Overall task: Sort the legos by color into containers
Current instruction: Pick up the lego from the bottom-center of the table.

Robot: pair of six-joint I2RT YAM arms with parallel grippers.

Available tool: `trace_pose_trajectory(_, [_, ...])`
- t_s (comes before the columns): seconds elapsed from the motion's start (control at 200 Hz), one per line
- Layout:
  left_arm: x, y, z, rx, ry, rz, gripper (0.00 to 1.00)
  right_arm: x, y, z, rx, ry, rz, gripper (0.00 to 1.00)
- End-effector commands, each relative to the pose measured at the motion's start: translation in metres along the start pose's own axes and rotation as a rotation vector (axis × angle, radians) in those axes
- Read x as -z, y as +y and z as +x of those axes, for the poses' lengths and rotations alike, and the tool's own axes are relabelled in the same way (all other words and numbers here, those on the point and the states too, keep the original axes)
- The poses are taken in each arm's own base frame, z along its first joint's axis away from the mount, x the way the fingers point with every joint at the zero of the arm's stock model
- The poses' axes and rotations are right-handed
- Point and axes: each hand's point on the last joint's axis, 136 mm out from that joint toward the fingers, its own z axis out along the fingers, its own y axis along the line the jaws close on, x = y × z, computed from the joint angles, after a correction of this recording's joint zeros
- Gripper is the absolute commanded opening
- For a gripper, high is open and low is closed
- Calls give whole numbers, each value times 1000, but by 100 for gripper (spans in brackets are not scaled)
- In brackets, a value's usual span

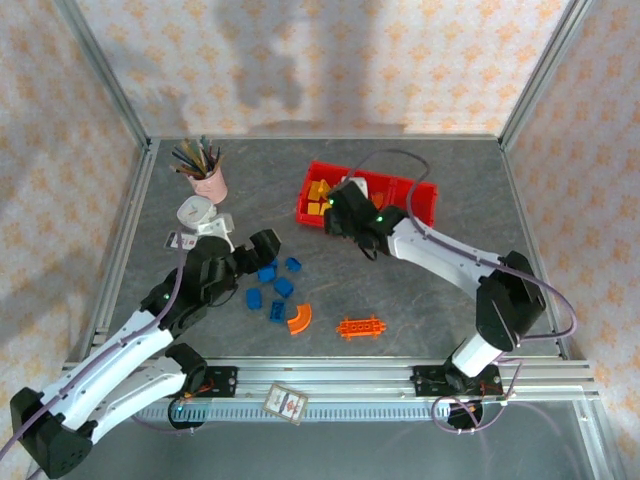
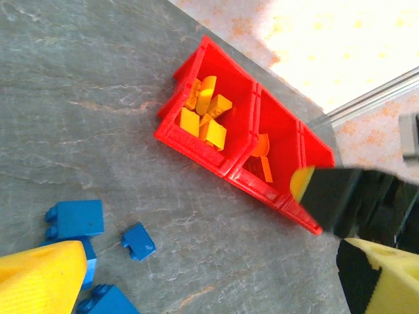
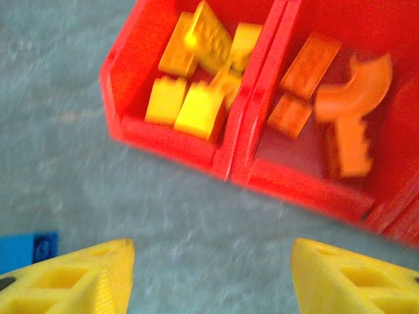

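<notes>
Pink cup of pencils point(image 1: 208, 182) stands well left of the red tray point(image 1: 428, 200), with a white object point(image 1: 195, 212) just in front of it.

- Left hand point(image 1: 262, 250), left of the tray: fingers spread wide, nothing between them. It hangs over the blue bricks point(image 1: 267, 272), loose on the counter point(image 1: 430, 290).
- Orange arch point(image 1: 299, 318) and long studded orange piece point(image 1: 361, 328): near side of the tray, well apart from it, unsorted.
- Tray: yellow bricks point(image 3: 196, 108) in its left compartment, orange pieces point(image 3: 353, 98) in the middle one.
- Right hand point(image 3: 213, 261): jaws apart and empty, at the tray's near wall, about level with the divider between yellow and orange.

Judgement: the right hand's next fetch is an orange piece. It should rise clear of the tray wall before swinging back. Take the arch across its flat faces, since the curve may slip. Take the long piece mid-length so it hangs level.

Obstacles: the left arm crowds the blue cluster just left of the arch, so the two arms should go in turn. The cup is no container.
</notes>
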Motion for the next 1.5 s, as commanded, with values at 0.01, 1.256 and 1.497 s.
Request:
trace_pose_trajectory(0.01, [9,27,7,29,6,-84,99,13,9,45,-33,97,-13,65])
trace_pose_trajectory(1.256, [37,63,37,41,65,-120,99,-10,78,211,-161,363,2,41])
trace_pose_trajectory(1.497, [36,60,33,41,61,-118,99,-15,78,218,-151,377,-6,30])
